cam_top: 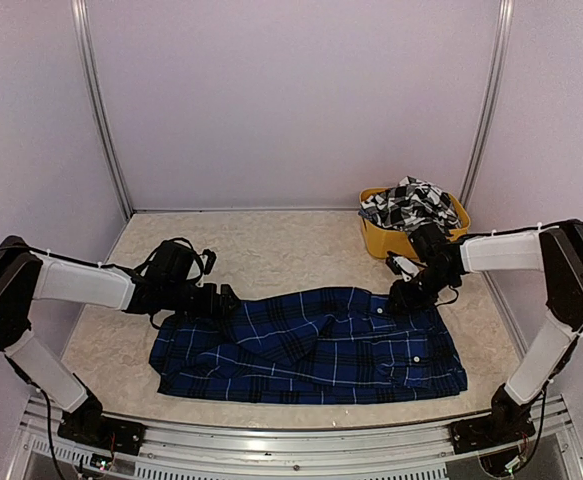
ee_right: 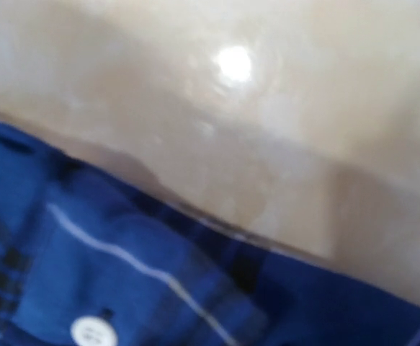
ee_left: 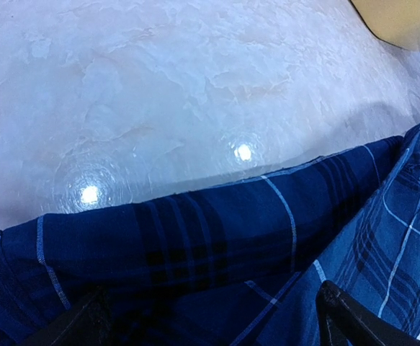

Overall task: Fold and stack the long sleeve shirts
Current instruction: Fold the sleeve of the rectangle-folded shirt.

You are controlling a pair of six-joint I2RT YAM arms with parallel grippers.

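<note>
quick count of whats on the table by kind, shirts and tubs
shirts: 2, the blue plaid shirt spread flat and the black-and-white shirt bunched in the tub
tubs: 1, the yellow tub
total: 3

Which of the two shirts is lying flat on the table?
The blue plaid shirt; the black-and-white checked shirt sits bunched in the yellow tub.

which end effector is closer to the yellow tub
Right. The right end effector sits just in front of the yellow tub; the left end effector is across the table.
</note>
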